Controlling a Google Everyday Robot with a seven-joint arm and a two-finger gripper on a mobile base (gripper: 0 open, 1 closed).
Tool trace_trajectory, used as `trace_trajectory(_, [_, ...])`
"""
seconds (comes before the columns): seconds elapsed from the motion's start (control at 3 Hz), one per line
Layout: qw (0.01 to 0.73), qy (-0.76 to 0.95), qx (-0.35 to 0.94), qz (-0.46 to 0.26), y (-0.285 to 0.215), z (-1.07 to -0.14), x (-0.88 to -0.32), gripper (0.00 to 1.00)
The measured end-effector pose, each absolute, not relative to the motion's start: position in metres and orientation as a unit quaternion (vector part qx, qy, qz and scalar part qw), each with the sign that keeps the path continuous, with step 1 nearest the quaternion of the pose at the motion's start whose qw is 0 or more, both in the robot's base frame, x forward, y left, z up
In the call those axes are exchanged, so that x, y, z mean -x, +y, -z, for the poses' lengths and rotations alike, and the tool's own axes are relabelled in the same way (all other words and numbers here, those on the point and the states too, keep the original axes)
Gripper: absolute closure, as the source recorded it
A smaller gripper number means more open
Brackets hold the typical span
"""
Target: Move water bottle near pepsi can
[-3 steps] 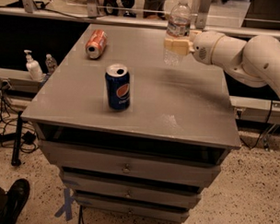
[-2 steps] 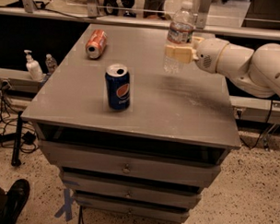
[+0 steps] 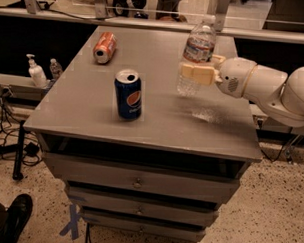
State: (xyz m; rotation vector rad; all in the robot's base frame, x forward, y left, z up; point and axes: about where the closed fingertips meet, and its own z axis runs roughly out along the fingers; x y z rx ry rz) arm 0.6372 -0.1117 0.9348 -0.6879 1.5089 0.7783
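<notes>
The water bottle (image 3: 195, 57) is clear ribbed plastic with a pale label band. It is held upright just above the grey table top (image 3: 82, 101), right of centre. My gripper (image 3: 195, 74) reaches in from the right on a white arm (image 3: 265, 90) and is shut on the bottle's lower half. The pepsi can (image 3: 128, 94) is dark blue with the round logo and stands upright near the table's front, to the left of the bottle and apart from it.
An orange can (image 3: 104, 47) lies on its side at the table's back left. A white pump bottle (image 3: 35, 72) and a tiny clear bottle (image 3: 56, 68) stand on a low shelf left of the table. Drawers (image 3: 137, 182) are below. A shoe (image 3: 16, 214) is at the bottom left.
My gripper has carried the water bottle toward the table's front and slightly lower, closer to the pepsi can. The cans have not moved.
</notes>
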Motion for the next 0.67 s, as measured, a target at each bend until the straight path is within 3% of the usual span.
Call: trace_trajectory(0.67, [0.604, 0.656, 0.304, -0.335, -0.1063, -0.9339, -0.6304, 1.0])
